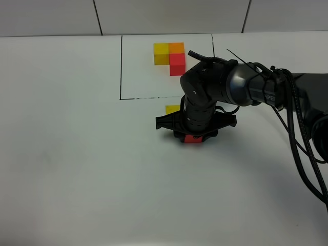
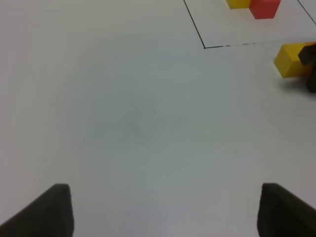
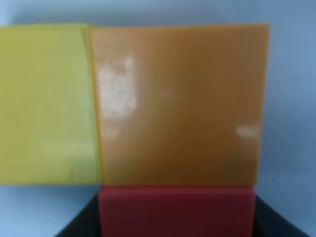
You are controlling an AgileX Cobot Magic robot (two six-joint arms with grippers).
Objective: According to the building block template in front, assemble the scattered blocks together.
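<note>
R gripper [image 1: 193, 136] clamped tight on red block [image 1: 193, 139], pressed vs orange block [image 3: 180, 103] beside yellow block [image 1: 172, 109], below template [image 1: 170, 55]. Risk: release jolt splits joint. L gripper [image 2: 165, 210] wide, empty.

Your desk [image 1: 66, 154]: white | template L [image 1: 170, 55] inside black outline [image 1: 121, 66] | yellow cube [image 1: 172, 109], orange cube [image 3: 180, 103], red cube [image 1: 192, 139] below it.
</note>
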